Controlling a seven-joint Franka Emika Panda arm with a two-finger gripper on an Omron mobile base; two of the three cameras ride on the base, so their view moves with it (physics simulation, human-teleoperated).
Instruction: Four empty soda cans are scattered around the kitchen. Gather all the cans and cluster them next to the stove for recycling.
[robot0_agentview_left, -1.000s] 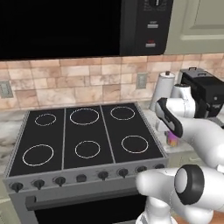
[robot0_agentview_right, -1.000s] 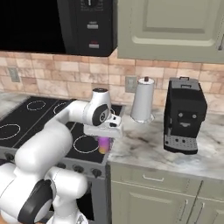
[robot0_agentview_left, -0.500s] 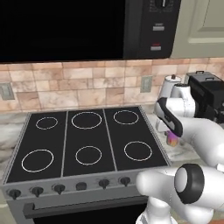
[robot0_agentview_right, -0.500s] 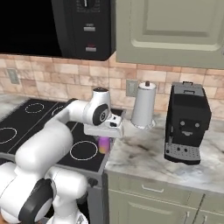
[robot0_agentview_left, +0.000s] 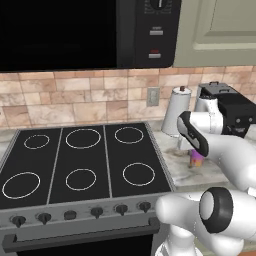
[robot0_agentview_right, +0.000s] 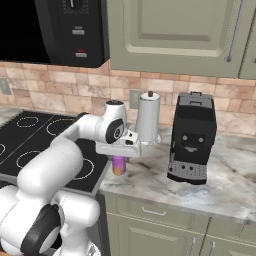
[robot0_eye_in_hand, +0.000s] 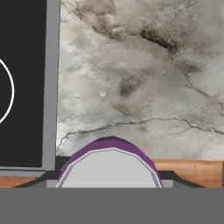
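Note:
A purplish-pink soda can hangs upright under my gripper, which is shut on it, just above the marble counter at the stove's right edge. From the left base view the can peeks out below the hand, right of the stove with its black glass top and white rings. In the hand view the can's silver top sits between the finger tips, with marble beyond it and the stove's steel edge on the left.
A white paper-towel roll stands behind the hand by the brick wall. A black coffee machine sits further right on the counter. A black microwave hangs above the stove. Green cabinet doors are overhead.
The whole picture has shifted, so the base has moved. The can stays in the shut gripper beside the stove's right edge.

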